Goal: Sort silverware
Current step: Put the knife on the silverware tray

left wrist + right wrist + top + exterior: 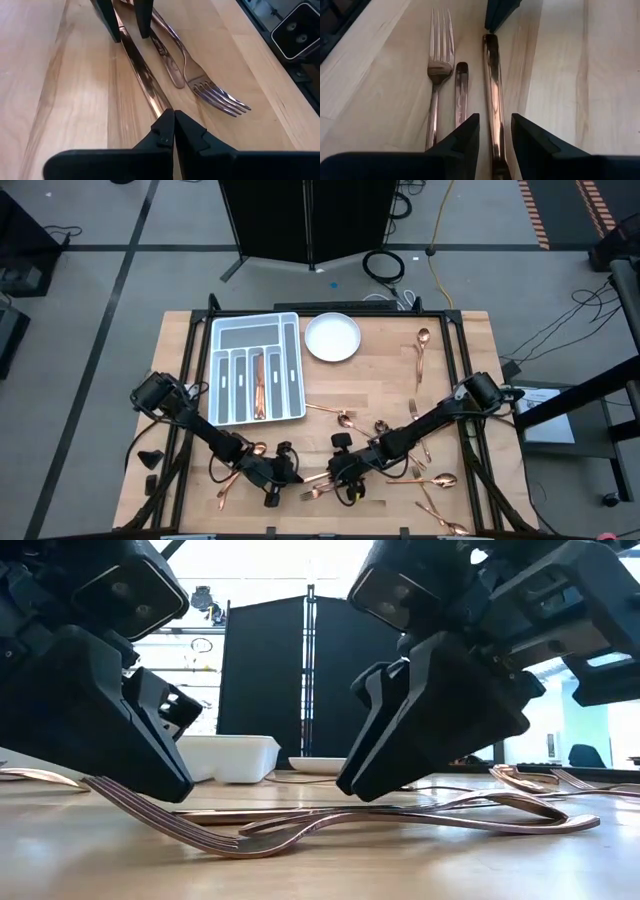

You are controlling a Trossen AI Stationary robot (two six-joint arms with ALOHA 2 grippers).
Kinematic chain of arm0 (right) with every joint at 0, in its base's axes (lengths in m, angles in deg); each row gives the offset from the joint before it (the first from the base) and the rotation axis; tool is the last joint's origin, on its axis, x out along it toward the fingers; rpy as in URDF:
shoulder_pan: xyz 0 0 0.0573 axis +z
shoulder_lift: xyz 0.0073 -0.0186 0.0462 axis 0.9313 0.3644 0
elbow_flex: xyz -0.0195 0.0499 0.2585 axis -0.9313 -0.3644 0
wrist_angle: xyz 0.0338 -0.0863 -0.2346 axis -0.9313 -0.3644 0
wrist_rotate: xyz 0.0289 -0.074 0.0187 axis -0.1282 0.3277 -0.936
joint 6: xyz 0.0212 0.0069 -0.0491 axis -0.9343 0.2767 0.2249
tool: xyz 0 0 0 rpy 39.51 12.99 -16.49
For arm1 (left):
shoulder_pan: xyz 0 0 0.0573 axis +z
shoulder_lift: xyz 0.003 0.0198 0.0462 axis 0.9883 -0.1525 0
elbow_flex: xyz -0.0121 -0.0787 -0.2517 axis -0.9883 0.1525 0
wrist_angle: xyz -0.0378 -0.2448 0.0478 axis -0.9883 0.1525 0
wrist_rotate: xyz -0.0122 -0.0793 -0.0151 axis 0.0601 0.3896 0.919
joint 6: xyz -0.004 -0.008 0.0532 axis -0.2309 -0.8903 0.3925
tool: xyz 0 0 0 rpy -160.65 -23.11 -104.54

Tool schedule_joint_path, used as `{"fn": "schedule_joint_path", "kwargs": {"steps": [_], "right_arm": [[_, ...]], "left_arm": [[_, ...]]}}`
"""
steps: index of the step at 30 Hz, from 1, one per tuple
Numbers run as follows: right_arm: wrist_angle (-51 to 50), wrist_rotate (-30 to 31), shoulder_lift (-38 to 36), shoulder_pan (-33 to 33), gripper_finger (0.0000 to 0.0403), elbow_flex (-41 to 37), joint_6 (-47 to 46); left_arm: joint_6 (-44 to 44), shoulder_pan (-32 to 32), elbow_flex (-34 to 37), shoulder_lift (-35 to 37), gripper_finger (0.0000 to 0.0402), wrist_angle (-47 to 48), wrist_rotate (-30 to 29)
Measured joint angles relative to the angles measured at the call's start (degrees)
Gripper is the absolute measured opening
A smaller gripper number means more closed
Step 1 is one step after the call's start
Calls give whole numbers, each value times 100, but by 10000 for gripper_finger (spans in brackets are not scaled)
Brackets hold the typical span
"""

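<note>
The left gripper [272,480] sits low at the counter's [380,380] near edge, its fingers [165,131] pinched tight on one end of a copper knife [145,80], likely to lift it toward the tray [290,330]. The right gripper [345,472] straddles the knife's other end, fingers [465,132] narrowly parted, probably steadying it.

knife [142,80]: near end hidden under left end effector [174,131] | fork [436,75]: handle cut off

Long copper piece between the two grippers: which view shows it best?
Right wrist view: the long copper piece lies lengthwise, unobstructed, between the right gripper's fingers. Left wrist view shows part, ending at the left gripper. High view: a thin sliver. Low view: edge-on, hard to tell apart.
</note>
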Motion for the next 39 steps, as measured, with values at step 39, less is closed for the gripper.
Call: {"fn": "schedule_joint_path", "kwargs": {"steps": [39], "right_arm": [[-32,289,0,121,102,-2,-9]], "left_arm": [[258,-40,0,20,8,-245,26]]}}
